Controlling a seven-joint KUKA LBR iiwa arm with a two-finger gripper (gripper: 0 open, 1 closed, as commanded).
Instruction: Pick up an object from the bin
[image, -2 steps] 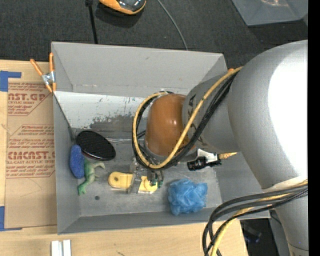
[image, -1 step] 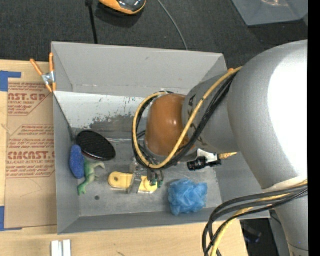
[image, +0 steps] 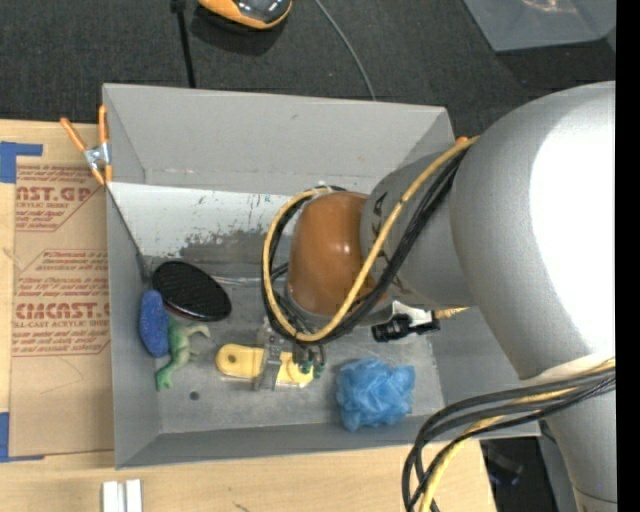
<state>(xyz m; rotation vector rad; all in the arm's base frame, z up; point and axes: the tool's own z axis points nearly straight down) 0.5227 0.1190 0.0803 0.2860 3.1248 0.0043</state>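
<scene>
The gripper (image: 284, 366) is low in the grey metal bin (image: 280, 140), near the middle of its near wall, under the arm's orange cover (image: 325, 250). It sits right at the right end of a pale yellow flat plastic piece (image: 237, 361) lying on the bin floor (apart, together or clamped, I cannot tell). Toward the left wall lie a green toy lizard (image: 180, 350), a blue oblong lump (image: 153, 322) and a black oval disc (image: 190, 290). A crumpled blue clump (image: 375, 392) lies toward the near right corner.
</scene>
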